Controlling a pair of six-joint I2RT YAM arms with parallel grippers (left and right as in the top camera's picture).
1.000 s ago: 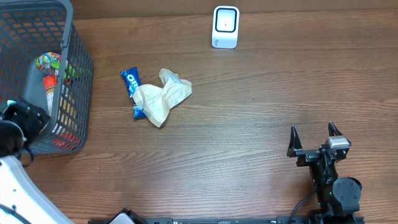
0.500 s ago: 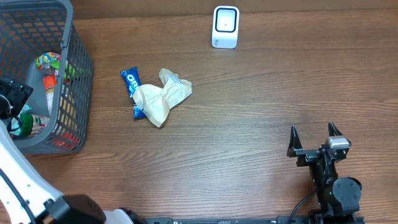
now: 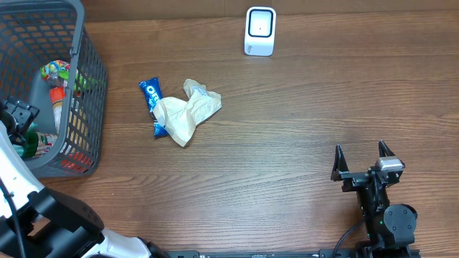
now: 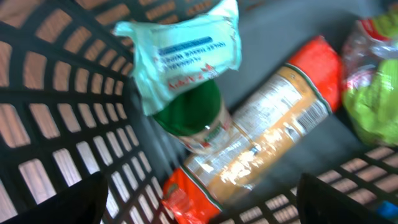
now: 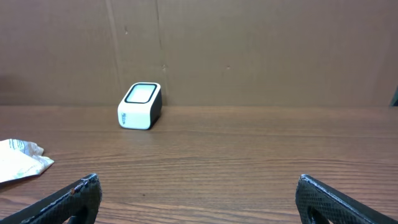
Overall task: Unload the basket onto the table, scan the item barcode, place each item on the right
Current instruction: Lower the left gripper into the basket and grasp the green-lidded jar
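1. Basket (image 3: 86, 86) sits at the left end of the desk (image 3: 287, 150) in the overhead view. My left gripper (image 3: 16, 116) hangs over its near corner, above the goods. The scanner (image 3: 259, 30) stands at the far edge with its window turned upward, presumably so either arm can show it a code. A blue biscuit pack (image 3: 150, 97) and a crumpled wrapper (image 3: 188, 111) lie touching on the desk between basket and scanner.
2. Also overhead, my right gripper (image 3: 362, 163) is parked near the front edge, well apart from everything. Its jaws are spread and hold nothing. I judge it is only waiting.
3. Left wrist view: the picture is blurred.
   - My left gripper (image 4: 199, 190) has its fingers at the two lower corners, wide apart, and it holds nothing.
   - Below it, a pale-green pouch (image 4: 186, 56) lies on top of what looks like a green-capped container (image 4: 189, 112).
   - A long orange packet (image 4: 261, 143) lies slantwise beside them, print side up, and a green bag (image 4: 373, 81) is at the right.
   - I cannot make out a barcode.
   - I judge that the item to scan is one of these, still in the basket. The pouch is topmost, so it is the likeliest pick.
4. Right wrist view: my right gripper (image 5: 199, 199) is wide open and empty. It looks straight across bare desk at the scanner (image 5: 140, 106). A corner of the wrapper (image 5: 18, 158) shows at the left.
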